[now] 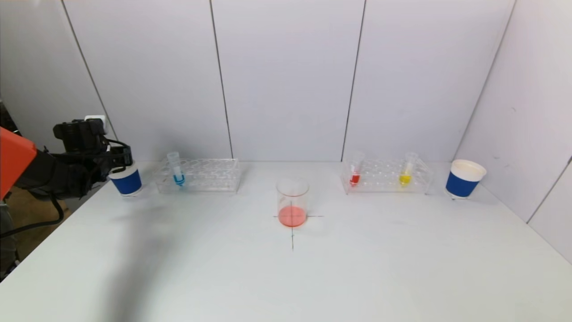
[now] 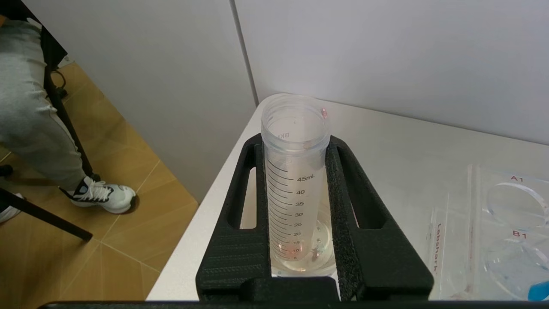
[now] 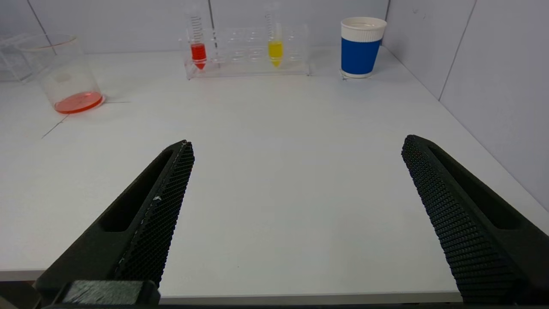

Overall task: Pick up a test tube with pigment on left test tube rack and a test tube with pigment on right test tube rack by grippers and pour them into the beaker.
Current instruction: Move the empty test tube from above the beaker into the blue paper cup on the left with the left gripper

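My left gripper is at the table's far left corner, shut on a clear graduated test tube that holds only pink traces. The tube stands upright with its lower end inside the left blue paper cup. The left rack holds a tube with blue pigment. The right rack holds a red tube and a yellow tube. The beaker stands at the table's centre with red-pink liquid in its bottom. My right gripper is open and empty at the near table edge, out of the head view.
A second blue paper cup stands at the far right beside the right rack. White wall panels close the back and right side. The table's left edge drops to a wooden floor, where a person's leg and shoe show.
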You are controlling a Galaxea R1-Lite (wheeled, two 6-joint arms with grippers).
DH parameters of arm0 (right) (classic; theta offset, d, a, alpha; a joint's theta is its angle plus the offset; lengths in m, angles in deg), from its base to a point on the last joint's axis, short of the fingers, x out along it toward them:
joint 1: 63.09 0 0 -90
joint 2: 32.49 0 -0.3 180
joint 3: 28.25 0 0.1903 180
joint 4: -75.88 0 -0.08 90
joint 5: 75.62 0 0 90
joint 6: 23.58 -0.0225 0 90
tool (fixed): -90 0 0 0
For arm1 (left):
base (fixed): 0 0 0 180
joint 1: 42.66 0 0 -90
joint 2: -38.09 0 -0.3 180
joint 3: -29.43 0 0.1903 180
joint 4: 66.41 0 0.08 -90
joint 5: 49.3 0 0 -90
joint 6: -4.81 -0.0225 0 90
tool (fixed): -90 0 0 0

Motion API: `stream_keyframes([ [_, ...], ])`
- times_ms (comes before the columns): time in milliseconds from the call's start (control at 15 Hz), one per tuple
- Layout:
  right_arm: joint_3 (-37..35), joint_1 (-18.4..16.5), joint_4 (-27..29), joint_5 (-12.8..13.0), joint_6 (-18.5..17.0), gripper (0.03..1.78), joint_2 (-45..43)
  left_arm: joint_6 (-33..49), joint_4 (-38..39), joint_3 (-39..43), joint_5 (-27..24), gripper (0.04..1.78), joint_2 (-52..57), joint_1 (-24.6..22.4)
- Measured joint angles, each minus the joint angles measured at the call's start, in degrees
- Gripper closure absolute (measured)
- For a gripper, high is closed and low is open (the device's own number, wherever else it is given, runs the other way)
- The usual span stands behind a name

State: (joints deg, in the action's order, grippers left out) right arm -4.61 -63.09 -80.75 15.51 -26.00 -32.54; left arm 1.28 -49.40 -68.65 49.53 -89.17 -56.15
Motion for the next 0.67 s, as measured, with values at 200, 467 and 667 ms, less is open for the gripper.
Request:
stream_keyframes([
  [200,0.0,0.0,0.0,0.02,0.0,0.05,-0.02,0.02,0.0,0.11,-0.07,1.4,0.13,0.0],
  [467,0.0,0.0,0.0,0.0,0.0,0.05,-0.02,0.02,-0.02,0.57,-0.02,1.4,0.49,-0.01],
  [667,0.0,0.0,0.0,0.0,-0.01,0.05,0.0,0.11,-0.02,0.85,-0.05,1.3,0.83,-0.01],
])
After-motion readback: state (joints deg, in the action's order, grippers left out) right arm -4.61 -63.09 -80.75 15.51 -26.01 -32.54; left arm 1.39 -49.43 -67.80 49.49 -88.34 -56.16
